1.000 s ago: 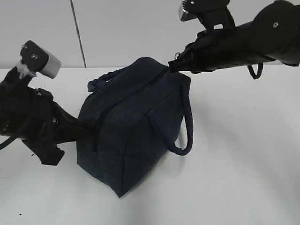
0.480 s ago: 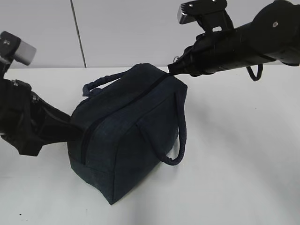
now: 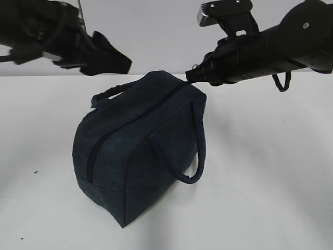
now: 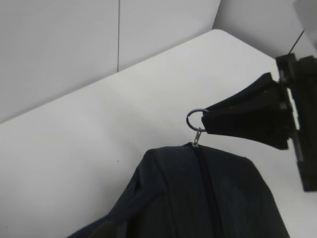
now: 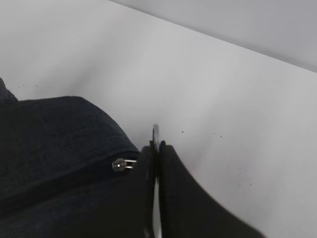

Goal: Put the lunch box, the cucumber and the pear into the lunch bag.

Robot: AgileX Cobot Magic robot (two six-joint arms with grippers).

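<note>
No text, label, brand, number or sign can be read in any view, neither on the boxy dark navy fabric lunch bag [image 3: 138, 148] nor elsewhere.

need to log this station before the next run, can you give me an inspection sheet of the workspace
surface: white table, a few small dark specks.
job's things: lunch bag standing, zipper closed; lunch box, cucumber and pear not seen.
clutter: nothing seen.
grippers: right gripper shut on the ring pull at the bag's far end; left gripper raised clear of the bag, jaws hard to read.
cables: one dark loop hanging under the right arm.
surroundings: plain pale wall with a vertical seam.
</note>
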